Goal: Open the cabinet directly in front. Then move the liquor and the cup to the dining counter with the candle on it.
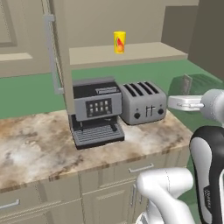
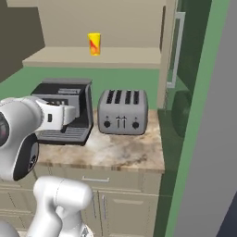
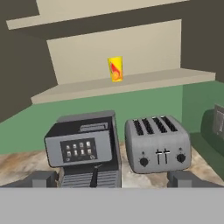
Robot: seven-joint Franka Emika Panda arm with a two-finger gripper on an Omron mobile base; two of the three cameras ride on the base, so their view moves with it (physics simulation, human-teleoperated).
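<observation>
Below the open cabinet [image 1: 61,65], the fingers [image 3: 111,179] stand spread and empty, level with the toaster [image 3: 158,143] and coffee machine [image 3: 83,148] on the bench [image 1: 39,144]. On the shelf above stands the cup [image 3: 115,69], upright and alone; no liquor is seen. Judged next: rise, centre the cup between the fingers, approach level, clearing the shelf lip.

Raised level with the toaster [image 3: 157,144], pointing at the gap between it and the coffee machine from well back over the tabletop edge; jaws spread wide, nothing between them, dark fingertips [image 3: 186,178] standing far apart; white forearm held roughly horizontal, elbow bent sharply upward from below
</observation>
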